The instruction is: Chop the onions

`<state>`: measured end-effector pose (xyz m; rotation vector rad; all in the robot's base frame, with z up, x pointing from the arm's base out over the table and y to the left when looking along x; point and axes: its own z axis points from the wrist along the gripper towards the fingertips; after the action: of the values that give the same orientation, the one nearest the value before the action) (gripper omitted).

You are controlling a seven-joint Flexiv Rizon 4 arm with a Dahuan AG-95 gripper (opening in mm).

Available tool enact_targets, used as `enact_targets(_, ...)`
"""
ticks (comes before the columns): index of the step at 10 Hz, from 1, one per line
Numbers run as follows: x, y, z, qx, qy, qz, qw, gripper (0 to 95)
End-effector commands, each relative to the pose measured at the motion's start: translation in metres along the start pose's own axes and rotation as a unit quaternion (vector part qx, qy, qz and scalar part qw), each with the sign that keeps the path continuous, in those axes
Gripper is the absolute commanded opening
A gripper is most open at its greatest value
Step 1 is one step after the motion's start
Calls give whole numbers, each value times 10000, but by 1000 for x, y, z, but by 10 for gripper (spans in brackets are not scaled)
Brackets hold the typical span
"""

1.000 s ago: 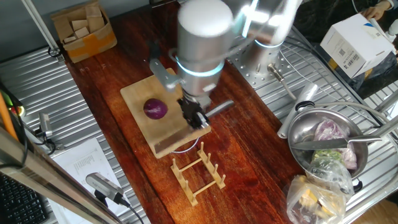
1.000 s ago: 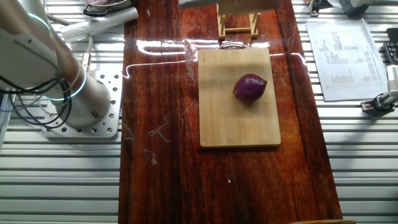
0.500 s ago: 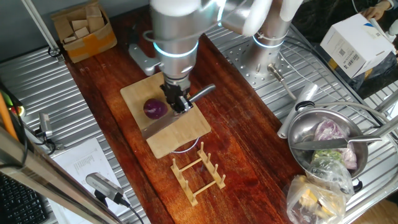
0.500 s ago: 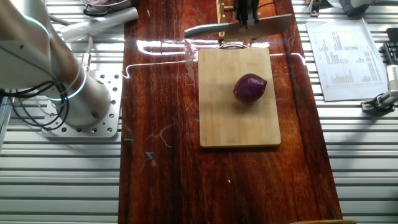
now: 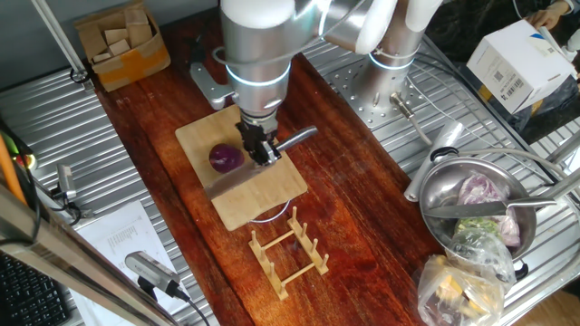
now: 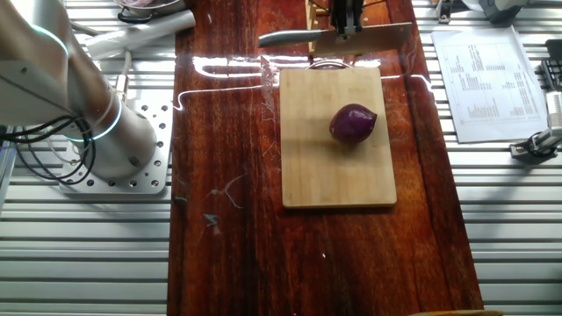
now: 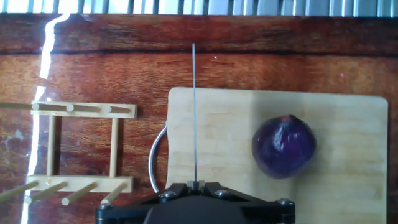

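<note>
Hand view shows the end effector [image 7: 194,185] clamped on a knife [image 7: 194,112], its blade edge-on above the board [image 7: 348,112] near the rack-side edge, well left of the onion [image 7: 284,147]. To cut cleanly, the blade should shift sideways until centred over the onion, then drop straight. Near-round, the onion's small tip points away from the camera.

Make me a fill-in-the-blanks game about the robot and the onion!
1. The gripper is holding a ____.
2. The onion sits on the wooden ____.
3. The onion's skin is ____.
4. The onion is still in ____ piece.

Missing words: knife; board; purple; one
</note>
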<state>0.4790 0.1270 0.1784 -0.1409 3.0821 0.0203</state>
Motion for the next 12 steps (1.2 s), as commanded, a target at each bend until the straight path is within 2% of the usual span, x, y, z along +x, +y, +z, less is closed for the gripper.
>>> enact_targets(1,-10,-38,-2,3,37,-153,9999,0)
enact_targets(2,-14,-45,-2,30,61,-129,9999,0)
enact_targets(3,-15,-40,0,57,53,-97,9999,0)
enact_targets(4,-17,-17,3,89,-20,-7,10000,0)
enact_targets(5,-18,-10,2,96,-27,98,9999,0)
enact_targets(7,-18,-10,2,118,4,321,9994,0)
enact_targets(8,-18,-10,2,77,-15,324,9994,0)
enact_targets(9,-18,-12,2,69,-40,289,9996,0)
enact_targets(12,-12,-59,7,16,-39,58,10000,0)
